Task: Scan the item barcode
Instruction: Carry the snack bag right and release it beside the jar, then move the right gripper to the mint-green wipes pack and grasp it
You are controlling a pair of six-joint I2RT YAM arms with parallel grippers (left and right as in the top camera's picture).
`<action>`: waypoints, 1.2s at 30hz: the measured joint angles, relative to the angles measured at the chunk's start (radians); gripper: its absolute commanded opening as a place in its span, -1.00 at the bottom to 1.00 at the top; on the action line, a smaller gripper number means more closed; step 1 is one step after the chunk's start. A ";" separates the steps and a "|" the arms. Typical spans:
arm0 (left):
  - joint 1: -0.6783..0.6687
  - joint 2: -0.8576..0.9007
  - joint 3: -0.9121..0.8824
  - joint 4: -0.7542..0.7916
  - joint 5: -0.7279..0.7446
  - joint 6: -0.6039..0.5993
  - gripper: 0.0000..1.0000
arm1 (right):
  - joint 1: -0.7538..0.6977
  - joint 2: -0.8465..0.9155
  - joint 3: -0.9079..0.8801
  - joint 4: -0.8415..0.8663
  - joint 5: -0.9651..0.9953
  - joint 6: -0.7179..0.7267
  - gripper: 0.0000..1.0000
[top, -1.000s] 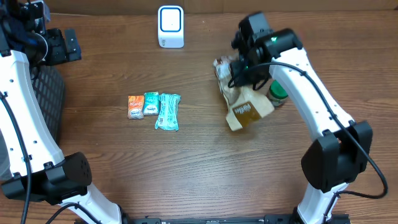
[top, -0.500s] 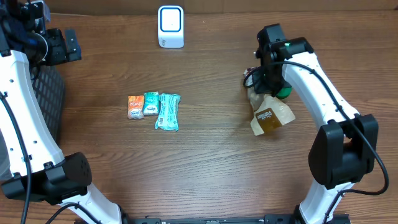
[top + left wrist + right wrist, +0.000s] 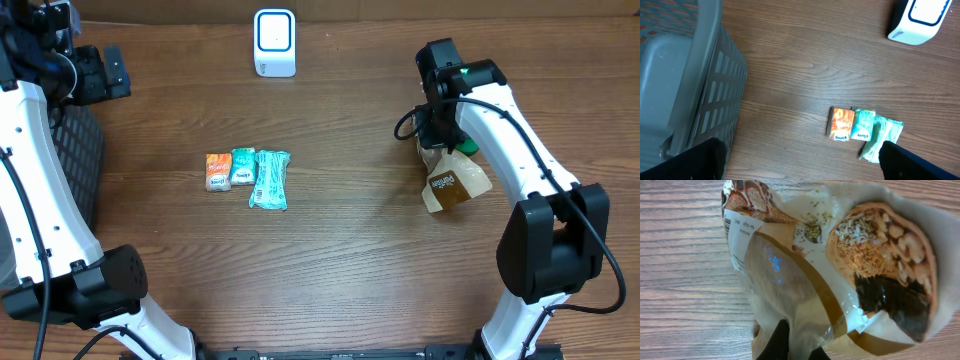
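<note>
Barely visible fingers (image 3: 779,342), snack pouch (image 3: 805,280) cropped

no wording is legible; a white sticker (image 3: 742,235) with a barcode, on the snack bag (image 3: 840,255) top-left, is too blurred to read.

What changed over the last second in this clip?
The right gripper, fingers shut on the brown-and-white printed food pouch, carried it rightward. The orange and teal packets, white box-shaped scanner and left gripper stayed put.
</note>
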State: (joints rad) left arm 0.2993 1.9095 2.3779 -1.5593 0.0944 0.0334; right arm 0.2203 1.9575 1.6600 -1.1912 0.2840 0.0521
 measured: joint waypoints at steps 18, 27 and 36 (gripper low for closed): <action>0.000 0.000 0.000 0.000 0.000 0.000 0.99 | -0.051 0.000 0.000 -0.006 0.011 0.000 -0.92; 0.000 0.000 0.000 0.000 0.000 0.000 0.99 | -0.097 0.000 0.000 -0.018 0.007 0.000 -0.91; 0.000 0.000 0.000 0.000 0.000 0.000 0.99 | -0.100 0.000 0.000 -0.010 -0.055 0.002 -0.23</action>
State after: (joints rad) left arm 0.2993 1.9095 2.3779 -1.5597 0.0944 0.0334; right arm 0.1200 1.9575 1.6600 -1.2007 0.2295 0.0536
